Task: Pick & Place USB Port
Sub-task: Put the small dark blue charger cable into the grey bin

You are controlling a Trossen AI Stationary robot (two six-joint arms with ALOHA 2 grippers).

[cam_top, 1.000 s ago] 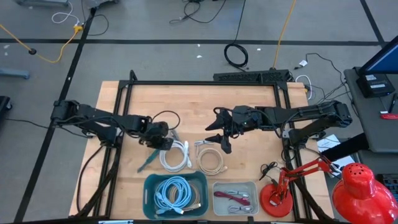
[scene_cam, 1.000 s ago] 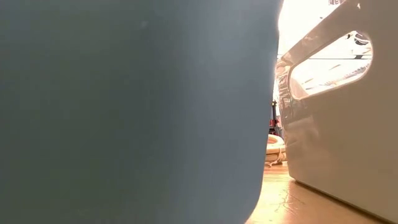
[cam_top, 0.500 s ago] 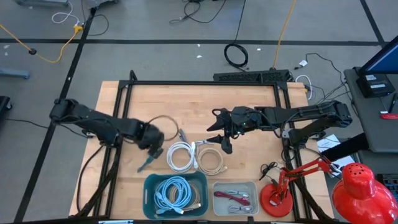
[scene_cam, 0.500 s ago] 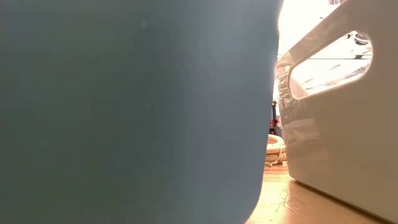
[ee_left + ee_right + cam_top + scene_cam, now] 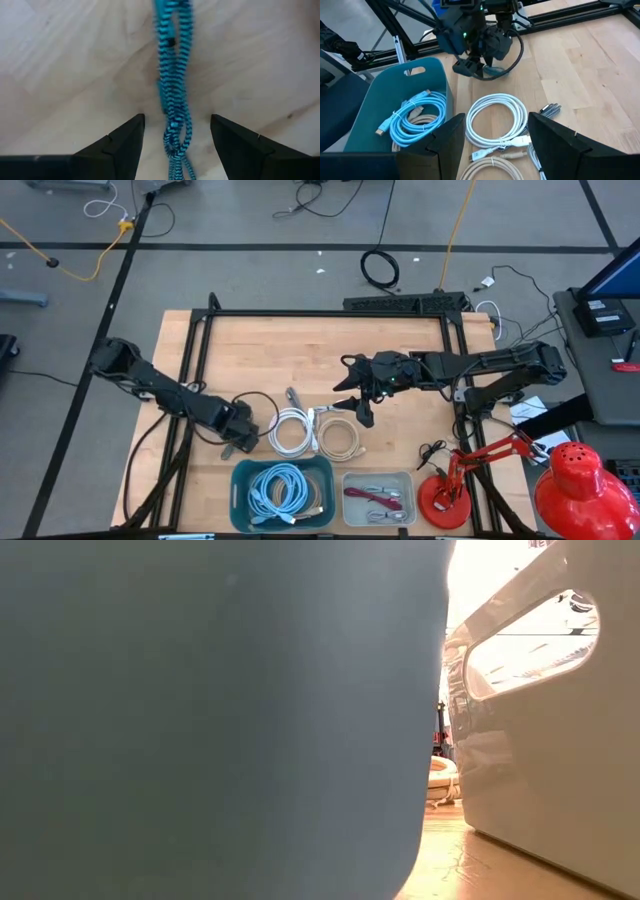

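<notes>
- Two sets of jaws are in view, and both stand open and empty.
- The left gripper (image 5: pixel 232 448) is low over the tabletop (image 5: pixel 300 350), left of the coils and just beyond the teal bin's far-left corner. In its wrist view the teal striped cable (image 5: pixel 172 90) lies flat on the wood, running lengthwise through the gap between the two fingers (image 5: pixel 117 145), touching neither as far as can be seen.
- The left arm reaches in from the table's left edge, stretched diagonally toward the near side, wrist pitched down at the cable.
- The right gripper (image 5: pixel 352 400) hovers near the table's middle, just beyond the beige coiled cable (image 5: pixel 340 438), its jaws spread wide over bare wood.
- The right arm extends almost straight in from the right edge, roughly level.
- The white coiled cable (image 5: pixel 290 430) lies on the tabletop beside the beige one, the two touching or nearly so.
- At the near edge, the teal bin (image 5: pixel 240 500) holds a light blue cable (image 5: pixel 282 490); the grey tray (image 5: pixel 410 500) to its right holds a dark red cable (image 5: pixel 372 498).
- A red lamp (image 5: pixel 570 490) stands on the table, right of the grey tray.
</notes>
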